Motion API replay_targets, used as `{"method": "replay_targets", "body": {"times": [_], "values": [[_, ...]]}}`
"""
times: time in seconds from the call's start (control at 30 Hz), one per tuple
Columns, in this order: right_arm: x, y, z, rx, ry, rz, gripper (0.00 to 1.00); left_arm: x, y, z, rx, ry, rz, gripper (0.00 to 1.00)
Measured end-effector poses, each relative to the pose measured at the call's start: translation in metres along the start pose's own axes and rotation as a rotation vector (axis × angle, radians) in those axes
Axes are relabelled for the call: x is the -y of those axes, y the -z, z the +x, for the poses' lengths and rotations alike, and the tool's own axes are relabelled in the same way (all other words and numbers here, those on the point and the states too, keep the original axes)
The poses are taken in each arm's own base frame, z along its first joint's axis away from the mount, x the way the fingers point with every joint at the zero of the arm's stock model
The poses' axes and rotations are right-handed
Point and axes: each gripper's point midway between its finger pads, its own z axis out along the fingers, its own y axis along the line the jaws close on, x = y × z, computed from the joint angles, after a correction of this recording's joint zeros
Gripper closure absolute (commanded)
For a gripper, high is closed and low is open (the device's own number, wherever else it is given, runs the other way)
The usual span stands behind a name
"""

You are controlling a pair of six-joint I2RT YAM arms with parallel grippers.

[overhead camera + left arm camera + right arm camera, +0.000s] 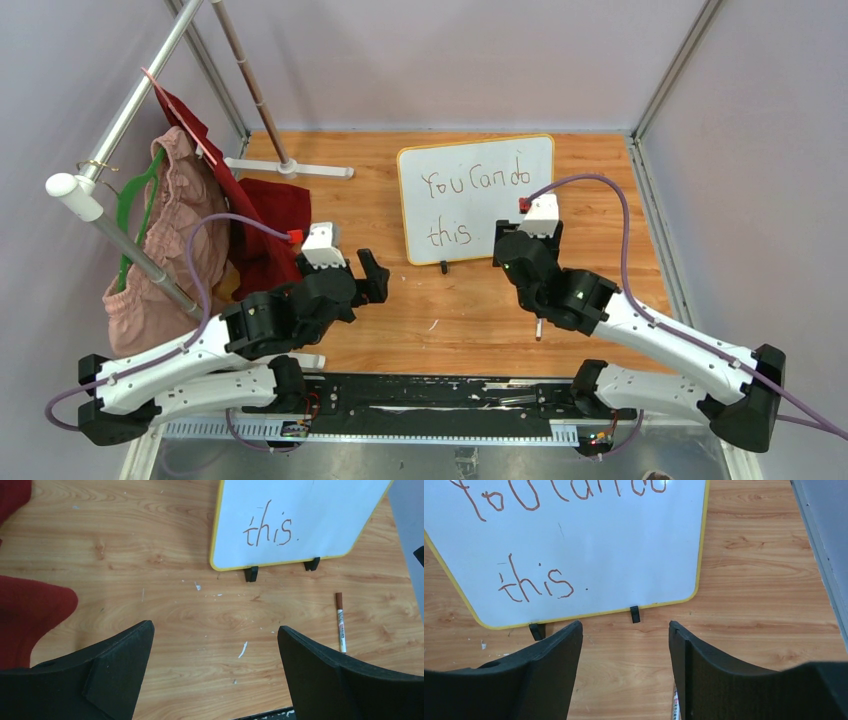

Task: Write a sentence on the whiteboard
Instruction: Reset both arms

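Plainly, the sentence stands complete on the whiteboard, which sits at 12 o'clock on the tabletop, its two clip feet on the near edge. I judge the board light, stiff and slick, easy to tip off those feet, with ink that would smear; so I would hold it only by the yellow rim, never the face. My right end effector hangs just before the feet with jaws apart and nothing between them; my left end effector gapes wide and empty. The marker lies free at 5 o'clock of the board, thin and likely to roll. Bare wood lies open at 6 o'clock; the side wall crowds 3 o'clock; red cloth crowds 9 o'clock.
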Motion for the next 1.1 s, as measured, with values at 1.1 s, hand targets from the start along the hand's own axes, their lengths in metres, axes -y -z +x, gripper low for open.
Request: {"method": "replay_targets", "body": {"times": [1.1], "values": [[0.015,0.056,-0.255,0.439,0.068,0.103,0.29,0.091,0.053,-0.207,0.297,-0.401,0.062,0.0]]}}
